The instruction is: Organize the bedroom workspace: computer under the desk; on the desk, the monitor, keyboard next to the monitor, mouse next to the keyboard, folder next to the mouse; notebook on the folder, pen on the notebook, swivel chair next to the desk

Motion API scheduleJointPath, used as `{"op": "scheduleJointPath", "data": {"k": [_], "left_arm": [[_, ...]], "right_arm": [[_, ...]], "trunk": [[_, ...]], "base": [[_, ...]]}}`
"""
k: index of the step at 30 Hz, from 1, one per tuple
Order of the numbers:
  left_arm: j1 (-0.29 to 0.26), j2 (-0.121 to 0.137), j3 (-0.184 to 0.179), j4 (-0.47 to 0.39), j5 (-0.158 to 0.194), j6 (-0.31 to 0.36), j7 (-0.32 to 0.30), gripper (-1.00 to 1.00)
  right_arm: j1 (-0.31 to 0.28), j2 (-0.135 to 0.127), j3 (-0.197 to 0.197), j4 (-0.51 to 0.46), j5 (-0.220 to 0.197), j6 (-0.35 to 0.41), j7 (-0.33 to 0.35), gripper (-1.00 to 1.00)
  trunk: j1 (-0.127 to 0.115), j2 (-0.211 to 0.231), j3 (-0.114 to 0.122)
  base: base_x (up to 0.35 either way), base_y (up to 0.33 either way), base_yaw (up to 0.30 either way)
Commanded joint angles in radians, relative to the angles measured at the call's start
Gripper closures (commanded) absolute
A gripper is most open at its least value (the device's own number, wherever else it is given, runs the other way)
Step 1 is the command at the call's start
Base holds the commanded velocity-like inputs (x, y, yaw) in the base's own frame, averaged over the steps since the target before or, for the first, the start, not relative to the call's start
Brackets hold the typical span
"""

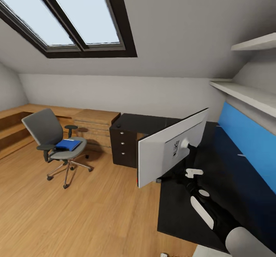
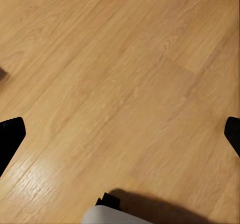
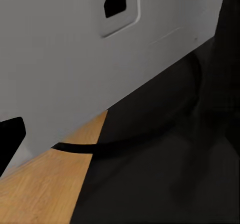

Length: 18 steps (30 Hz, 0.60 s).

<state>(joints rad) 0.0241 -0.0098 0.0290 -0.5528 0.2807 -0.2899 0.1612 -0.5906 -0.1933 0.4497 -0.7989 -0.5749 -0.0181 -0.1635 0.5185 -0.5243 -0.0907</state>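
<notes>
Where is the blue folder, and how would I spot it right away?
Start at the big skylight in the sloped ceiling and look down to the wooden floor, where a grey swivel chair stands left of the black desk. The folder lies flat on the chair's seat. It is the only bright blue thing on the chair.

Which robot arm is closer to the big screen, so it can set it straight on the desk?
Probably the right arm. Its right gripper is up against the monitor, above the desk. The left gripper is open, facing the bare wood floor.
</notes>
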Motion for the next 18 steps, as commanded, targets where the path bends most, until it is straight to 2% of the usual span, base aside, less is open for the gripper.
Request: {"op": "scheduleJointPath", "data": {"k": [1,18], "left_arm": [[0.0,-0.001,0.002,-0.002,0.003,-0.001,0.0,-1.0],[0.0,0.001,0.007,-0.008,0.004,-0.003,0.0,-1.0]], "right_arm": [[-0.002,-0.002,0.007,-0.001,-0.01,-0.002,-0.009,-1.0],[-0.002,0.0,0.009,0.0,-0.008,-0.002,-0.008,-1.0]], "trunk": [[0.001,-0.002,-0.001],[0.001,-0.002,0.007]], "base": [[0.0,0.0,-0.271],[0.0,0.0,-0.275]]}}
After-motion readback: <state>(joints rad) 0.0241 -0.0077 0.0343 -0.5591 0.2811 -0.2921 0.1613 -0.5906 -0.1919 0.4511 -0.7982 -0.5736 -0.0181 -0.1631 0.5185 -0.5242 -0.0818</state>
